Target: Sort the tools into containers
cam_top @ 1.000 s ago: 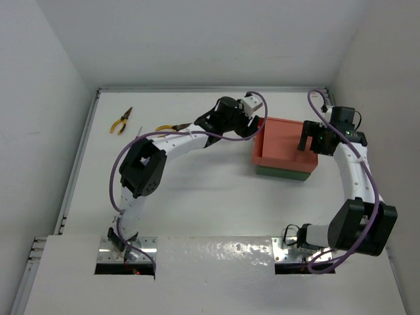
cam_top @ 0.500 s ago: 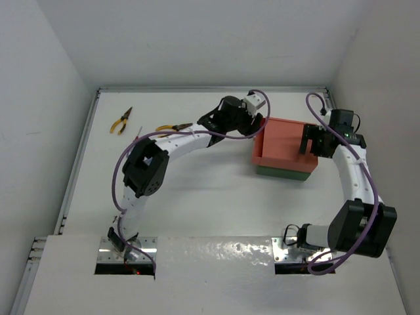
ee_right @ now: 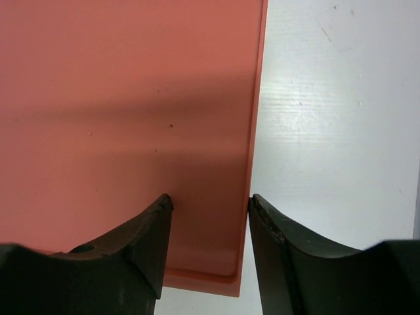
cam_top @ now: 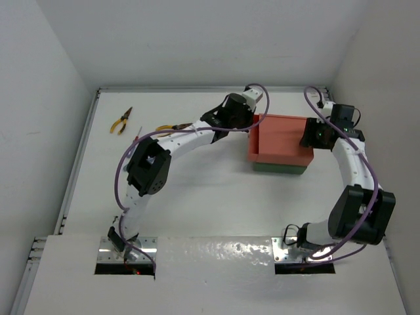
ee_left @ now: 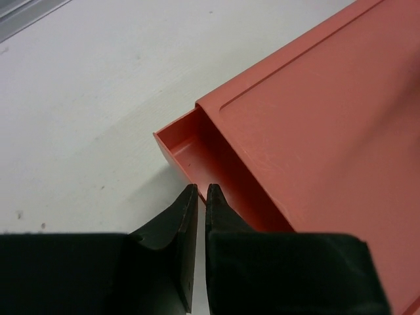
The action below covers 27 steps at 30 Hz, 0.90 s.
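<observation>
The salmon-red tray (cam_top: 279, 139) sits on top of the dark green tray (cam_top: 279, 168) at the right middle of the table. My left gripper (cam_top: 253, 120) is at its left end. In the left wrist view that gripper (ee_left: 199, 189) is shut on the thin end wall of the red tray (ee_left: 315, 118), which stands slightly slid out. My right gripper (cam_top: 311, 136) is at the right end. There it (ee_right: 210, 200) is still closing across the edge of the red tray (ee_right: 118, 98), one finger over the top face and one beyond the outer side. Two yellow-handled pliers lie far left, one (cam_top: 121, 121) alone and one (cam_top: 172, 127) by the left arm.
White walls close off the table at the back and on both sides. A metal rail (cam_top: 71, 190) runs along the left edge. The left arm (cam_top: 147, 170) arches across the middle, with purple cables looping off both arms.
The left gripper has closed on the red tray's end wall and the right is still closing across its right edge. The red tray has shifted slightly left.
</observation>
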### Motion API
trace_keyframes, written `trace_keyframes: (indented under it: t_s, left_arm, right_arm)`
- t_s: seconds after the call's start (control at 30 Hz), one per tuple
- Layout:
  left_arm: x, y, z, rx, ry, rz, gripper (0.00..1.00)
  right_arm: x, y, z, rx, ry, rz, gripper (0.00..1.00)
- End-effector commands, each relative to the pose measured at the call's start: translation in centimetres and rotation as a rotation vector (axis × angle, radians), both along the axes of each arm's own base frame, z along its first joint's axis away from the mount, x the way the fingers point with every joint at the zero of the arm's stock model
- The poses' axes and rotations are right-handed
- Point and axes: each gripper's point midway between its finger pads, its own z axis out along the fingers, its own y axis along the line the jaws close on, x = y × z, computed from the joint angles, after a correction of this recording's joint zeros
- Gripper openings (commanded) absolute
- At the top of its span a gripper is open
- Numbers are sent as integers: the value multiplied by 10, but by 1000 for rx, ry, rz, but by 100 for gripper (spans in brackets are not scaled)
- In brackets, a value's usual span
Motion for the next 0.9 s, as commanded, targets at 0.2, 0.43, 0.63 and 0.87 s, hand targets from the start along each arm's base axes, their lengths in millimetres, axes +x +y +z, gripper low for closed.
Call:
trace_keyframes:
  t_s: [0.2,0.43,0.63,0.87]
  left_arm:
    - [-10,33,-17,68,133,143,0]
    - [-3,37,-7,84,99,142,0]
    - [-1,35,0,131,33,110,33]
    - [-3,29,-9,184,-28,66,41]
  right_arm:
    - [21,5,-24,2,57,146,46]
    - [20,1,-25,-14,74,139,49]
    - [18,0,-19,-18,68,121,60]
    - [17,2,-14,-15,54,120,65]
